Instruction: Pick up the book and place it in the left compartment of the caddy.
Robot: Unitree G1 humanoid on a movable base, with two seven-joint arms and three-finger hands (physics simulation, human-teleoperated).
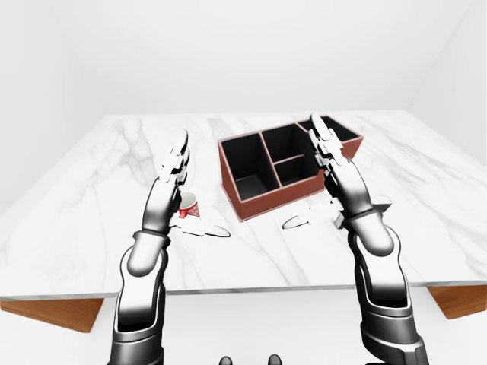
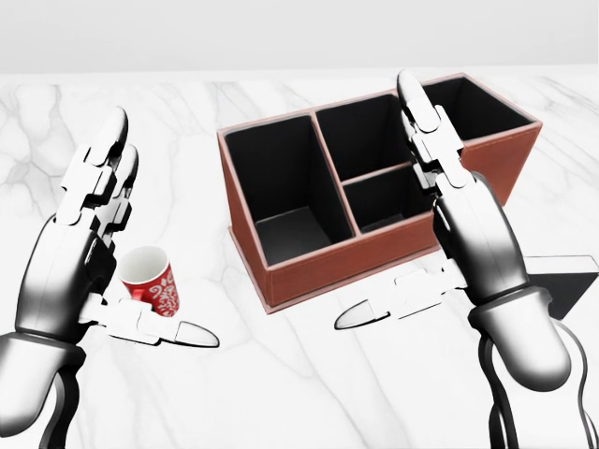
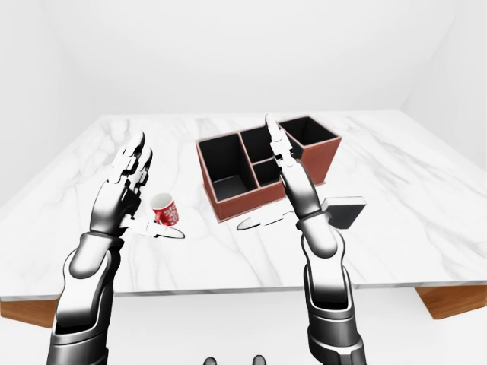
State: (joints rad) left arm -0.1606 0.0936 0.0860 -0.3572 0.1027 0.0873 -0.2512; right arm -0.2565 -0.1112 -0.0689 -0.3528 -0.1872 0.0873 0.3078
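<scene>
Head view: right hand (image 2: 426, 201), silver with three fingers, stands spread wide, fingers pointing up the picture and thumb stretched toward the left; it holds nothing. Its fingers overlap the right part of the brown leather-look rectangular caddy (image 2: 309, 267), hiding part of the small middle compartments and the divider next to the right compartment. Left hand (image 2: 98, 248) is likewise spread wide and empty, thumb pointing right, at the left of the picture.

Just beside the left hand's thumb stands a small red ceramic mug with a white floral pattern (image 2: 150, 278); the hand covers part of it, and contact cannot be told. The pattern holds no readable writing. No label or brand shows on the caddy; its insides are black, and the tall left compartment shows only its dark floor.

Dark flat rectangular book (image 3: 347, 211) stands upright on the white marble tabletop (image 3: 426, 220) to the right of the caddy's lower right corner, near it. In the head view the right forearm hides most of it and the picture's right edge cuts its corner; the right-eye view shows it best. Its cover is plain dark, no title legible.
</scene>
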